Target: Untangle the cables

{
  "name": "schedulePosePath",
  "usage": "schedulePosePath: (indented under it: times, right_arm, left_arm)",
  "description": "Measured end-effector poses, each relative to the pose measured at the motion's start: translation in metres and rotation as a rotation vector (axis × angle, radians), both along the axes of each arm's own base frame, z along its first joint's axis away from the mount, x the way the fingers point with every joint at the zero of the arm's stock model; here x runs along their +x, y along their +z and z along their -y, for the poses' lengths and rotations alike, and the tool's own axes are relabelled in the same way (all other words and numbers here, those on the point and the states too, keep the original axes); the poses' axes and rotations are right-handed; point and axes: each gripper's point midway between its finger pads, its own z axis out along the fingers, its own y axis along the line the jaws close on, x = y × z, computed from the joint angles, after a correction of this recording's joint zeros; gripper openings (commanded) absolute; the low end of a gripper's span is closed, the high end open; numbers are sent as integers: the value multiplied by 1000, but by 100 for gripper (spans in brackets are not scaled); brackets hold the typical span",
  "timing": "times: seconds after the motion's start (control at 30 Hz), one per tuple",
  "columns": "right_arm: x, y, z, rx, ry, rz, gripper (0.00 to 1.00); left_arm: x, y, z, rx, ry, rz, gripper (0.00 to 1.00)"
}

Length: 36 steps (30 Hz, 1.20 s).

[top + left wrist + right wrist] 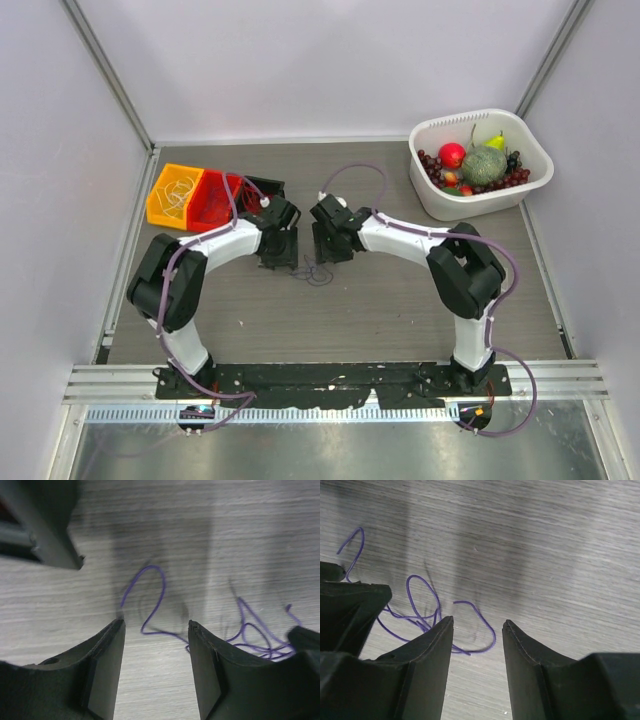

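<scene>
Purple cables [316, 273] between left gripper [156, 622] and right gripper [477, 620] (jaws parted)

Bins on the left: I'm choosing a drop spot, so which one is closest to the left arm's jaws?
The black bin, beside the left gripper; the red bin and orange bin sit farther left.

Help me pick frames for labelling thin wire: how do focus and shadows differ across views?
Top external: sharp, evenly lit, yet the cables are a tiny squiggle. Left wrist: soft focus, left tool blurred, broad shadows on the table. Right wrist: grain crisper, purple loops clear, right tool dark.
</scene>
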Motion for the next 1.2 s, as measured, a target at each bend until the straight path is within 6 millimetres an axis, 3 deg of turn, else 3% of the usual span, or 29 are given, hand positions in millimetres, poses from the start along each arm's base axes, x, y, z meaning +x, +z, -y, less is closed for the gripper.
schedulePosePath:
  times: [0.07, 0.23, 0.33, 0.4, 0.43, 0.57, 0.67, 0.73, 0.8, 0.93, 1.1, 1.2]
  right_arm:
    - [1, -5, -4, -24, 18, 10, 49]
    - [2, -20, -5, -83, 63, 30, 44]
    - [4, -25, -8, -90, 85, 44, 36]
    - [8, -25, -9, -92, 87, 65, 29]
    - [10, -25, -9, -97, 84, 76, 27]
    - [16, -27, -5, -137, 61, 129, 4]
    - [20, -27, -1, -159, 22, 182, 1]
    - [19, -26, 8, -177, -8, 214, 1]
    - [14, -25, 27, -219, -41, 229, 1]
    - [14, -16, 80, -295, -135, 241, 1]
    - [33, 33, 143, -294, -311, 320, 1]
    - [41, 69, 166, -276, -387, 397, 1]
  left_arm:
    - [5, 1, 6, -4, -9, 11, 52]
    - [13, -1, 7, 24, -21, 32, 32]
    - [15, -2, 5, 41, -26, 38, 23]
    - [15, -2, 4, 46, -25, 39, 11]
    - [15, -2, 4, 47, -24, 41, 0]
    - [11, -1, 0, 49, -22, 51, 0]
    - [1, 8, -13, 74, -6, 68, 0]
    - [-3, 25, -26, 99, 21, 112, 0]
    - [-6, 56, -43, 119, 69, 198, 0]
    - [-14, 133, -91, 149, 236, 410, 0]
    - [-43, 197, -170, 263, 461, 556, 0]
    - [-64, 229, -212, 364, 573, 606, 0]
